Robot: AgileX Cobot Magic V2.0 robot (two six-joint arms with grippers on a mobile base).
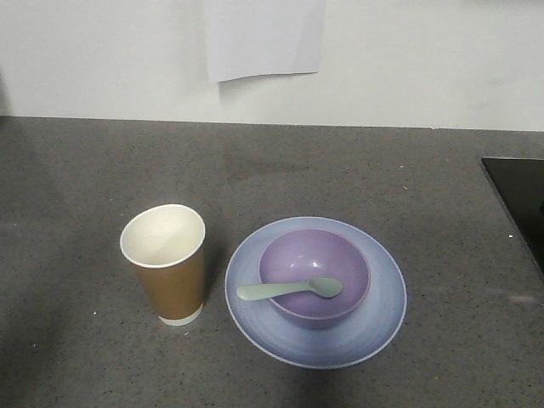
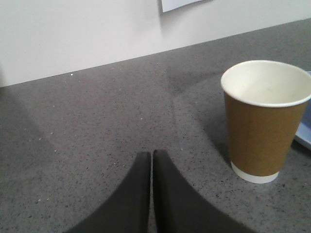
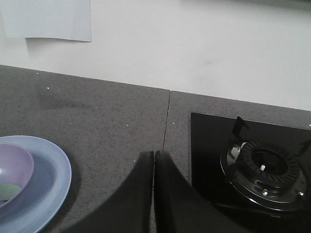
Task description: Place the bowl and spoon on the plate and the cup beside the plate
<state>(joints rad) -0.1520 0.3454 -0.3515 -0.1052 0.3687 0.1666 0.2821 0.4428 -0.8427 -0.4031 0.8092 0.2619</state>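
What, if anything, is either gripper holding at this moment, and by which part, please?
Nothing is held. The left gripper and the right gripper are both shut on nothing, above bare counter, apart from the cup and the plate.

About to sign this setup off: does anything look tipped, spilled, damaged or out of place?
Nothing stands out. The tall brown paper cup stands upright and empty beside the round pale blue plate. The small lavender plastic bowl sits on the plate, with the mint-green plastic spoon resting across its near rim. No spills or damage show.
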